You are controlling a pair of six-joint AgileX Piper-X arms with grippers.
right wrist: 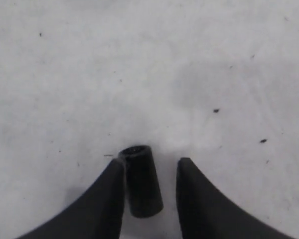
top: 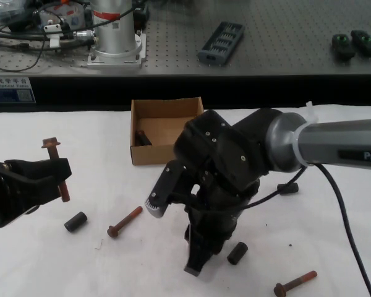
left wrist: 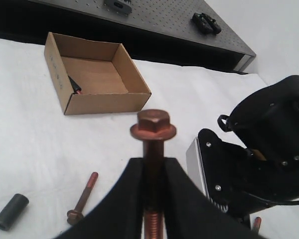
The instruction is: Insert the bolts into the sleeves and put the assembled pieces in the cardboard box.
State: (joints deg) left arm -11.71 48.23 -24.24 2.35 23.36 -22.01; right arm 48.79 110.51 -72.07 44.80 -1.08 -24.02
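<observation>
The left gripper (left wrist: pixel 153 167) is clamped on a bolt (left wrist: pixel 153 130), gripping the shank between its two black fingers. The bolt is copper-coloured metal with a hexagonal flanged head and a threaded lower shank. It stands upright, head uppermost, raised clear of the white cloth (top: pixel 86 133) that covers the bench.

The right gripper (right wrist: pixel 152 163) points down at the cloth with its fingers spread. A sleeve (right wrist: pixel 141 181), a short matt black cylinder with an open bore at its end, lies on the cloth just beyond the fingertips. It is clear of both fingers.

The cardboard box (left wrist: pixel 104 103) is an open-topped brown carton standing on the cloth beyond both grippers. A dark piece (left wrist: pixel 74 85) with a reddish end lies inside, in one corner against the wall.

The right wrist view shows one finger partly in front of the sleeve. The high view shows a neighbouring sleeve (top: pixel 237 252) lying just beside the lower end of the right gripper; whether it is the piece beyond the fingertips cannot be told. The high view also shows an outer bolt (top: pixel 295 283) lying flat on the cloth near the right arm. Both the high view and the left wrist view show a loose bolt (top: pixel 125 223) and a second sleeve (top: pixel 76 221) lying near each other, not touching, on the cloth between the two grippers. The left wrist view, like the high view, resolves the thread on the held bolt and the inside of the box
</observation>
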